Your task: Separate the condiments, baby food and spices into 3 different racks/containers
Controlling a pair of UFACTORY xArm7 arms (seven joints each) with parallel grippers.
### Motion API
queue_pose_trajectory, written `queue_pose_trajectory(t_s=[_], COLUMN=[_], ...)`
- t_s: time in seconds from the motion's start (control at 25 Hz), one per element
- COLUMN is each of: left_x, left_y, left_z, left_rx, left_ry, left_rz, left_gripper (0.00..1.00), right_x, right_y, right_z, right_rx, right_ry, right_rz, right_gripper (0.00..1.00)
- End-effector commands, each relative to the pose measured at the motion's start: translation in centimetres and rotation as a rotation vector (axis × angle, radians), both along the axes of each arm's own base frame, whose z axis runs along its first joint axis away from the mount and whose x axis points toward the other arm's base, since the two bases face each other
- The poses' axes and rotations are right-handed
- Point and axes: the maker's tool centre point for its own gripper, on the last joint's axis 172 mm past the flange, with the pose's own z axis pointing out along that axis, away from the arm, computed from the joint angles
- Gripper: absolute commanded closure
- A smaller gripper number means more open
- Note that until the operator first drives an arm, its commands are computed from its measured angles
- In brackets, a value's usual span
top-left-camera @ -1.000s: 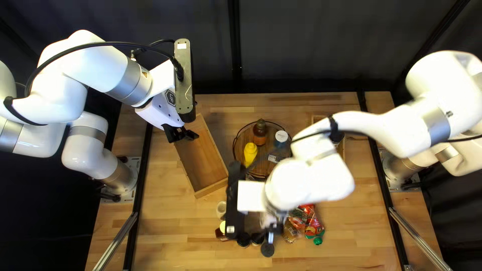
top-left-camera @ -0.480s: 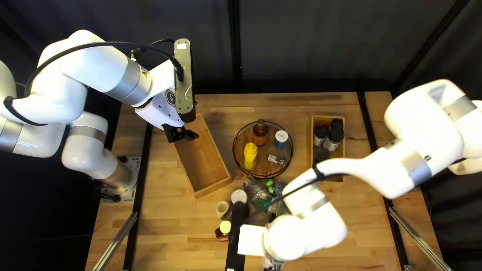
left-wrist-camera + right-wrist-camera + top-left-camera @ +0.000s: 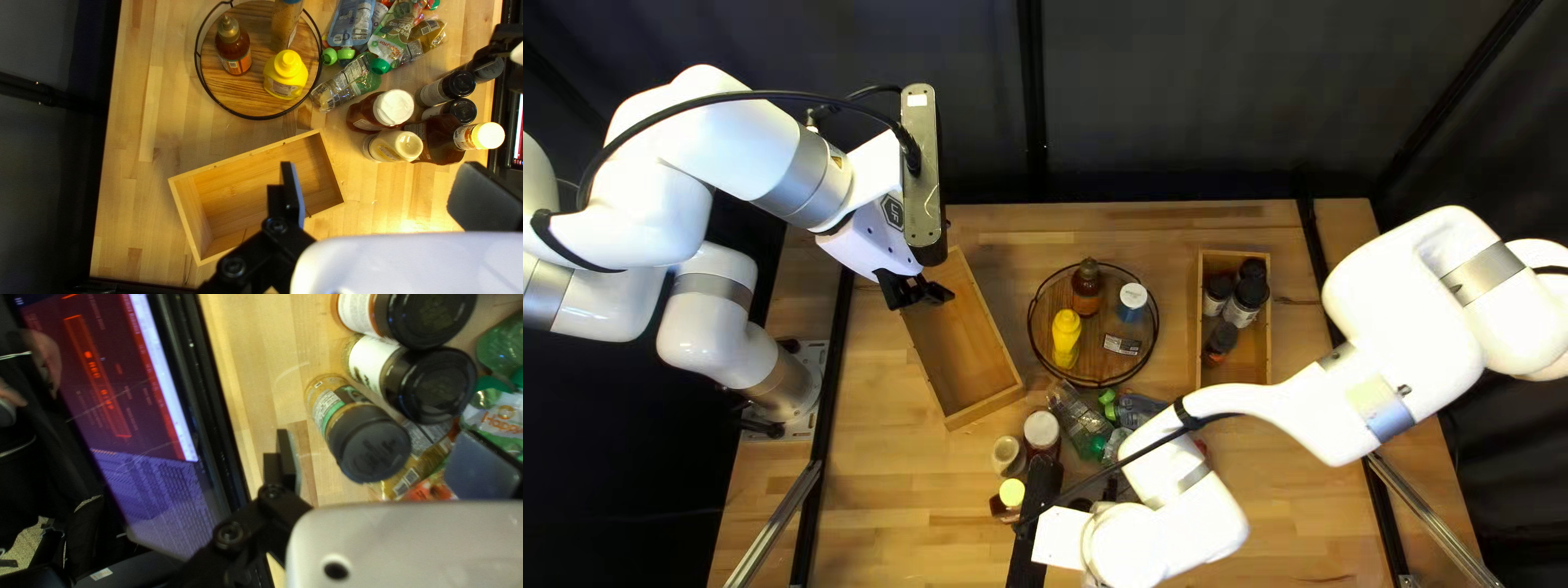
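Note:
In the top left view my left gripper point(image 3: 913, 292) hangs over the left wooden box point(image 3: 964, 348), bare inside; my right gripper point(image 3: 1062, 537) is at the near edge, fingertips hidden. The left gripper point(image 3: 378, 174) stands open, holding nothing. Between and ahead of the open right gripper's point(image 3: 376, 449) fingers lies a dark-capped spice jar point(image 3: 370, 443), with two black-lidded jars point(image 3: 430, 384) beside it. The round rack point(image 3: 218, 98) carries a yellow mustard bottle point(image 3: 286, 76) and a brown sauce bottle point(image 3: 234, 51). Food pouches point(image 3: 351, 24) lie near more condiment bottles point(image 3: 392, 109).
A right wooden box point(image 3: 1234, 381) holds several dark-lidded jars point(image 3: 1244, 299). A small beige-topped bottle point(image 3: 1009, 455) and a yellow-capped one point(image 3: 1012, 492) stand left of my right arm. Beyond the near edge are a screen point(image 3: 109, 403) and a person's hand point(image 3: 46, 359).
My right arm has drawn back toward the near edge, uncovering the right box, the pouches and a white-capped bottle. My left arm has stayed where it was.

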Motion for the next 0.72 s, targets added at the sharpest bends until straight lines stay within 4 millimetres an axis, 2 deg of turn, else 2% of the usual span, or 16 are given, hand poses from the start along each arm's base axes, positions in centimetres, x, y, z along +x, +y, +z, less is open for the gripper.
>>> queue_pose_trajectory(t_s=[0.04,0.08,0.12,0.2,0.32,0.48,0.6,0.72], left_x=[0.0,0.0,0.0,0.0,0.0,0.0,0.0,0.0], left_y=[0.0,0.0,0.0,0.0,0.0,0.0,0.0,0.0], left_z=[0.0,0.0,0.0,0.0,0.0,0.0,0.0,0.0], left_rx=[0.0,0.0,0.0,0.0,0.0,0.0,0.0,0.0], left_ry=[0.0,0.0,0.0,0.0,0.0,0.0,0.0,0.0], left_rz=[0.0,0.0,0.0,0.0,0.0,0.0,0.0,0.0], left_gripper=[0.0,0.0,0.0,0.0,0.0,0.0,0.0,0.0], right_x=[-0.2,-0.2,-0.2,-0.5,-0.9,-1.9,-3.4,-5.5], right_y=[-0.3,-0.3,-0.3,-0.2,-0.3,0.3,0.2,-1.3], right_z=[-0.4,-0.5,-0.6,-0.7,-0.4,1.8,4.5,7.9], right_rx=[-0.003,-0.002,0.0,0.007,0.01,-0.003,-0.009,-0.023], right_ry=[0.002,0.002,0.004,0.007,0.005,-0.001,-0.001,0.002], right_rz=[-0.014,-0.016,-0.018,-0.017,-0.017,-0.009,0.009,0.017], right_gripper=[0.01,0.08,0.2,0.94,0.98,0.98,0.99,0.99])
